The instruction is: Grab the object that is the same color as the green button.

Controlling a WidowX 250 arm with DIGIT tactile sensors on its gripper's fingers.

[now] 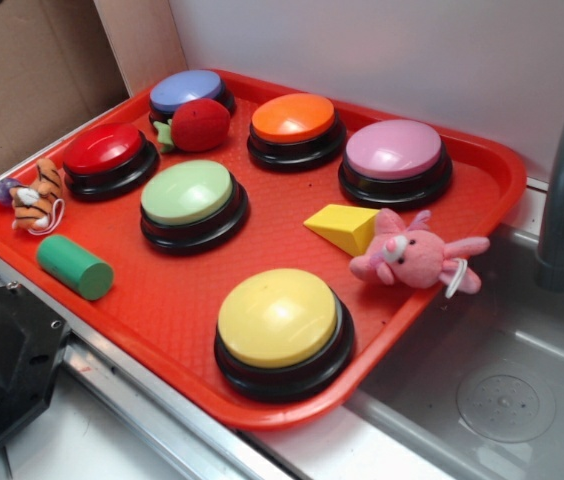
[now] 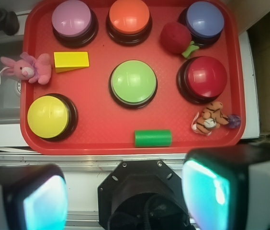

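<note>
A red tray [image 1: 482, 165] rests on a counter beside a grey sink [image 1: 502, 400]; positions below follow the exterior view, left to right.

At the tray's left edge lies a small tiger plush [image 1: 37, 197]. Just right of it and nearer, the green cylinder [image 1: 74, 267] lies on its side on bare tray surface, near the near-left rim, touching nothing. In the wrist view the green cylinder [image 2: 153, 138] lies just inside the near rim, directly in front of the green button [image 2: 133, 83].

The red button [image 1: 109, 153] stands at far left. The blue button [image 1: 190, 94] stands at the far corner, with a red strawberry plush [image 1: 198, 125] against its near side. The green button [image 1: 190, 197] sits near the tray centre, well apart from the cylinder. The yellow button [image 1: 280, 325] stands at the near edge. The orange button [image 1: 293, 122] stands on the far side. A yellow wedge block [image 1: 344, 226] lies right of centre, with a pink rabbit plush [image 1: 412, 257] touching its right end at the tray rim. The pink button [image 1: 395, 155] stands at far right.

The gripper [image 2: 125, 196] is above the counter, short of the tray; its fingers [image 2: 207, 189] are spread wide, holding nothing.
</note>
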